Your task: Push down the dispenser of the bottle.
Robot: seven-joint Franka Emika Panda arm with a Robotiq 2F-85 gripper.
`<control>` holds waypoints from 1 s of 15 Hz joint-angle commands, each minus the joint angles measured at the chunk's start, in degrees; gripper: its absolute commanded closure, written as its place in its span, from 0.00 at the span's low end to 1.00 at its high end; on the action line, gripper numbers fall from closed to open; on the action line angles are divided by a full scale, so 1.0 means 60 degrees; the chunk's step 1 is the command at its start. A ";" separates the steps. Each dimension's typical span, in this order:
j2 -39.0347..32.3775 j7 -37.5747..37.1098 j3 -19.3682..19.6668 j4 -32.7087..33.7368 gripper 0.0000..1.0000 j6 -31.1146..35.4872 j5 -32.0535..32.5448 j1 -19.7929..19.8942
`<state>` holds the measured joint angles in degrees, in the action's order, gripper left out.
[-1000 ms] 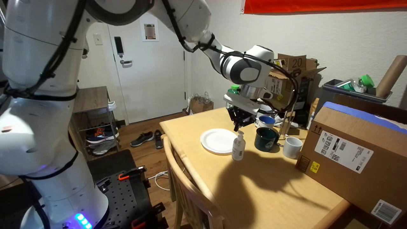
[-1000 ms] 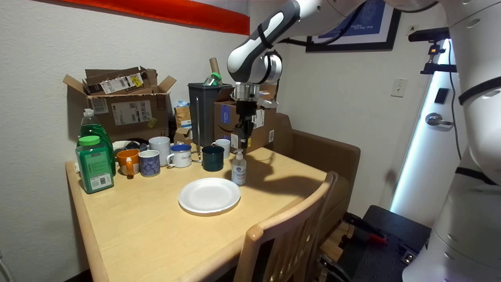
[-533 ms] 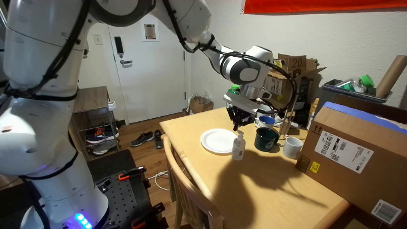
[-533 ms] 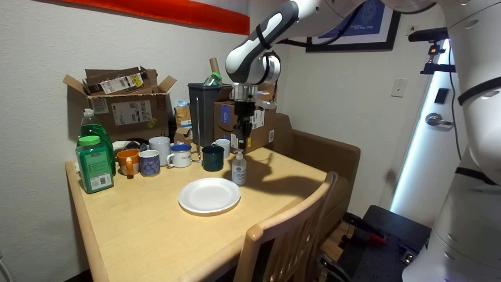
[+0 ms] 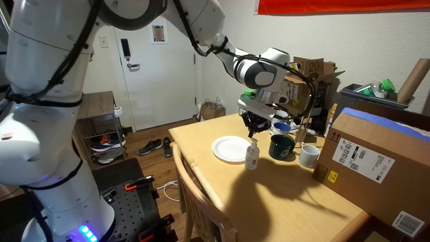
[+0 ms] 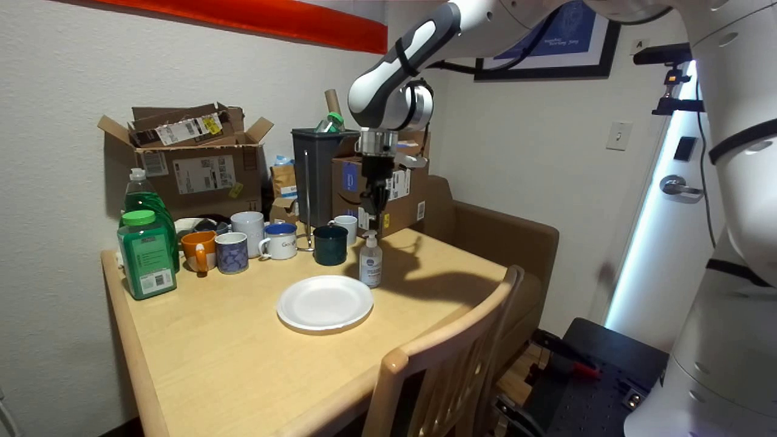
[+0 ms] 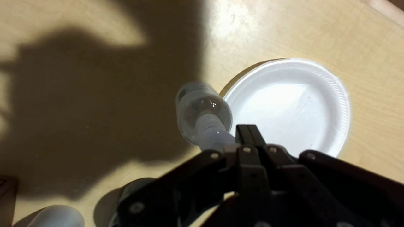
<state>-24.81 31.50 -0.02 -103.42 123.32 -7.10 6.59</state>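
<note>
Down in the lower left corner of the wrist view, a brown shape (image 7: 7, 198) is cut off, too little of it showing to name. Next along the bottom edge comes a white mug (image 7: 58, 216), also cut off, then a dark mug (image 7: 131, 189), mostly behind the gripper (image 7: 247, 130). At mid-frame is the bottle (image 7: 203, 115), seen from above; the end of its dispenser (image 7: 214, 137) is hidden by the gripper. Just right of the dispenser, the gripper's fingers (image 7: 241, 135) are closed, flat against each other; whether they touch the dispenser I cannot tell. Farther right is the plate (image 7: 288, 108), its lower left edge covered.

In both exterior views the bottle stands upright on the table (image 5: 198, 134) beside the plate, a little below the centre of the frame. In an exterior view the gripper (image 6: 374, 221) sits slightly farther left than a second ago, its tips over the dispenser; bottle and plate have not moved.
</note>
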 commanded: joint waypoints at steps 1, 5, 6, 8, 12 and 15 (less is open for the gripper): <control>-0.0265 0.0214 -0.0187 0.0446 1.00 -0.0127 0.0094 0.0231; -0.0457 0.0351 -0.0215 0.0638 1.00 -0.0135 0.0058 0.0326; -0.0500 0.0345 -0.0220 0.0664 1.00 -0.0134 0.0066 0.0336; -0.0577 0.0319 -0.0231 0.0713 1.00 -0.0135 0.0096 0.0340; -0.0799 0.0402 -0.0328 0.0904 1.00 -0.0164 0.0033 0.0394; -0.0922 0.0464 -0.0393 0.0965 1.00 -0.0116 -0.0015 0.0431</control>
<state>-28.57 32.55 -1.00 -99.43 123.27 -7.10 7.86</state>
